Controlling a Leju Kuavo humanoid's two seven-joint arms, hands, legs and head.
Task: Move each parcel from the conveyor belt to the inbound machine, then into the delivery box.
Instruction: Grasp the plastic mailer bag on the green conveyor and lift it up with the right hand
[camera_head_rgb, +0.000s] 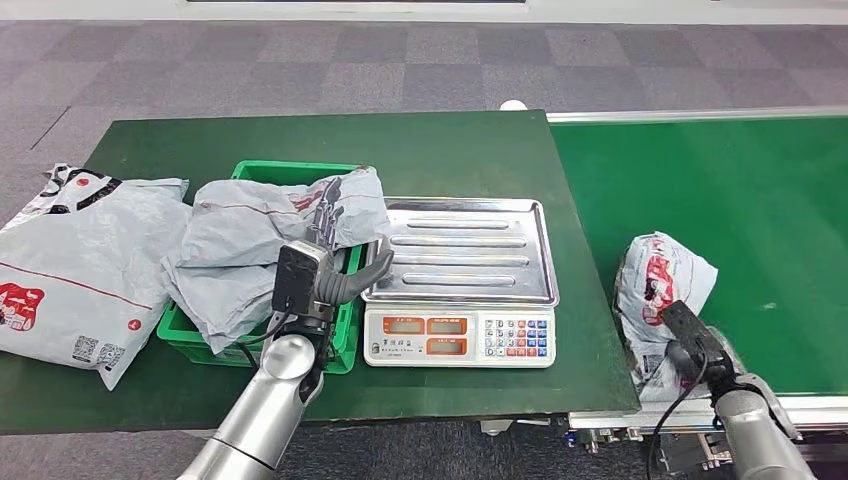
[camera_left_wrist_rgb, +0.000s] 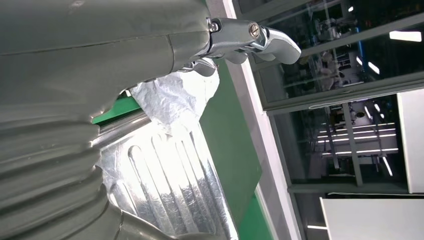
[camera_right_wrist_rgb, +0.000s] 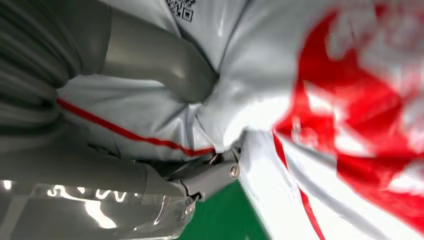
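Grey plastic bunches in our right hand (camera_right_wrist_rgb: 165, 100), which grips the parcel (camera_head_rgb: 662, 285); we should lift clear before swinging. Our left hand (camera_head_rgb: 335, 255) hovers, fingers spread.

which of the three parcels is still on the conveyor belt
The parcel gripped by the right hand; the other two lie left of the scale.

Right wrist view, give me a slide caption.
Right hand gripping a grey-and-red parcel on the green conveyor belt.
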